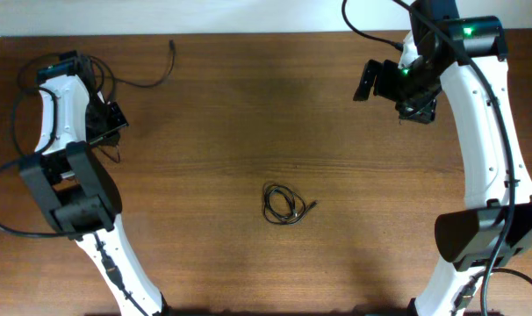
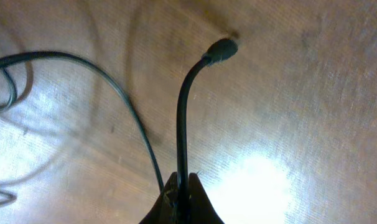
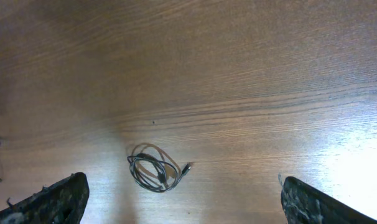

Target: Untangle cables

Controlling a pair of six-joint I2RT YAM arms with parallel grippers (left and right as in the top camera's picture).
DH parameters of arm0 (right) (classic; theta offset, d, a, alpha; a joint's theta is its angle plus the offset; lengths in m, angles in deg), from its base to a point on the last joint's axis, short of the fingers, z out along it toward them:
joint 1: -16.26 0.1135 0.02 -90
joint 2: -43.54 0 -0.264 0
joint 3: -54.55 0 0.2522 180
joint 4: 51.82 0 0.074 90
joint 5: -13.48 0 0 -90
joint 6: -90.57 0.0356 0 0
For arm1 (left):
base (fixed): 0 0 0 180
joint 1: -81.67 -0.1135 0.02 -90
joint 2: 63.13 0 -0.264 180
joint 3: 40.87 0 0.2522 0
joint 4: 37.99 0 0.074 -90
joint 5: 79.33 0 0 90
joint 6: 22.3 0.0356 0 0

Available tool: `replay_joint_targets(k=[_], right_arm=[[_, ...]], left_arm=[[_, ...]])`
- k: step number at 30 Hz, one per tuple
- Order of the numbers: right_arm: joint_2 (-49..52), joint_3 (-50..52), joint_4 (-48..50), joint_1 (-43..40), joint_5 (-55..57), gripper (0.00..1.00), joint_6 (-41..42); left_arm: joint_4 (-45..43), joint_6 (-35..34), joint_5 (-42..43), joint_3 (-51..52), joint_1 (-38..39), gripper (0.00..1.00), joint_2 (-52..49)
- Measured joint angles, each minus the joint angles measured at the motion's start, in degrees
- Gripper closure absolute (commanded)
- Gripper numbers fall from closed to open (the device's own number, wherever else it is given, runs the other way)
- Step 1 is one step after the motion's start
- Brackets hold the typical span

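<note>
cable (image 2: 181, 112) pinched in left claw (image 2: 182, 190).

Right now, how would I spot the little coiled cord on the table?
Start with the brown wooden table. Near its middle lies the coiled cord, a tight dark bundle with one plug end poking out. Unlike the loose cord trailing at the far left, it lies alone, with nothing touching it.
</note>
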Motion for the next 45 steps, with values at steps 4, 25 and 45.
replay_joint_targets(k=[4,25,45], right_arm=[[0.0,0.0,0.0,0.0,0.0,0.02,0.0],[0.0,0.0,0.0,0.0,0.0,0.01,0.0],[0.0,0.0,0.0,0.0,0.0,0.02,0.0]], left_arm=[[7.1,0.0,-1.6,-0.2,0.0,0.43,3.5],[-5.3,4.6,1.6,4.8,-16.4,0.04,5.2],[-20.2,14.5,-12.0,-8.8,-16.3,1.00,5.3]])
